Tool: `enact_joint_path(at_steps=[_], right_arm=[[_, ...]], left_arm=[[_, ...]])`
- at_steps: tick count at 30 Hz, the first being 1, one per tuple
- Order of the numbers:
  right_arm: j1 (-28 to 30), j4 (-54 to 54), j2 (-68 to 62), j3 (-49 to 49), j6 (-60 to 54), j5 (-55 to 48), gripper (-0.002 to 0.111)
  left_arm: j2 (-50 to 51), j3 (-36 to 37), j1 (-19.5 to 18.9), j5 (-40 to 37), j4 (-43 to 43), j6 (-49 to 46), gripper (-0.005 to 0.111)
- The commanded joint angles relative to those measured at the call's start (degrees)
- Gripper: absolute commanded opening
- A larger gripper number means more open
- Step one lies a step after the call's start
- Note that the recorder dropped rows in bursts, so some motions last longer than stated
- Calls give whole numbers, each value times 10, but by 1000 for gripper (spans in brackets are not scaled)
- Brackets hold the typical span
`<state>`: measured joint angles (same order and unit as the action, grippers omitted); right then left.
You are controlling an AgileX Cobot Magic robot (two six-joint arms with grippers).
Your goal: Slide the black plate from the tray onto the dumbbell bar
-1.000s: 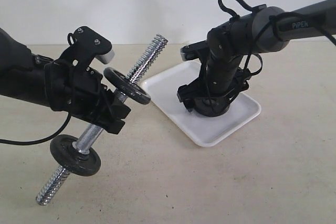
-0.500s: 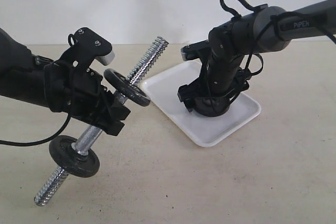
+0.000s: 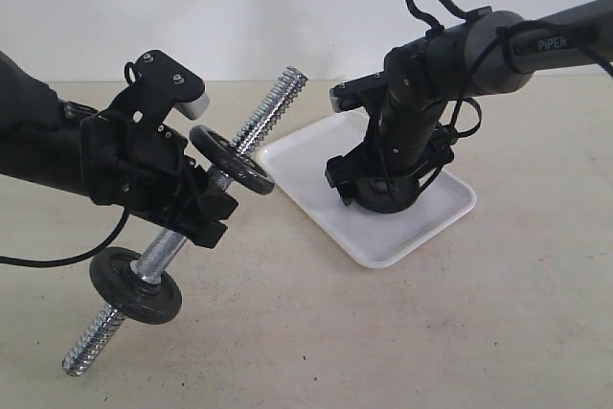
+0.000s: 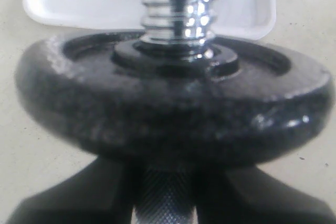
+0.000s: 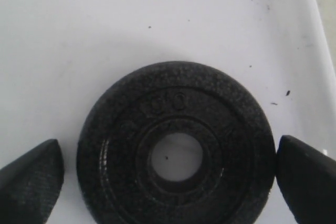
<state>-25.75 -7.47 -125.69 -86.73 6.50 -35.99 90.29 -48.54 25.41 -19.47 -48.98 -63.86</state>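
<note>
Hovering over the tray (image 3: 421, 227), the right hand (image 5: 169, 179) is spread around the black plate (image 5: 176, 103), lying flat near a rim, partly hidden from the side; one finger (image 5: 307, 177) nearly touches it. Meanwhile the left hand (image 3: 192, 198) pinches the dumbbell bar (image 3: 259, 112).

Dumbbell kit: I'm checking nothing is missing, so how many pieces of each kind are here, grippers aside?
Black weight plates: 3
Dumbbell bar: 1
White tray: 1
Total: 5
</note>
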Motion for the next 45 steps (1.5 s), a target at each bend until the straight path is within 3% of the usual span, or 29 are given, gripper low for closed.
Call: enact_joint_path(at_steps=[1, 15, 24, 45], right_arm=[[2, -2, -25, 3, -11, -18, 105], [1, 22, -57, 3, -20, -48, 105], [1, -72, -57, 3, -6, -108, 105], [1, -64, -58, 3, -18, -94, 105]], left_arm=[[-33, -18, -2, 33, -24, -1, 4], [-33, -18, -2, 33, -24, -2, 4], [-33, -18, -2, 34, -24, -2, 4], [-33, -18, -2, 32, -24, -2, 4]])
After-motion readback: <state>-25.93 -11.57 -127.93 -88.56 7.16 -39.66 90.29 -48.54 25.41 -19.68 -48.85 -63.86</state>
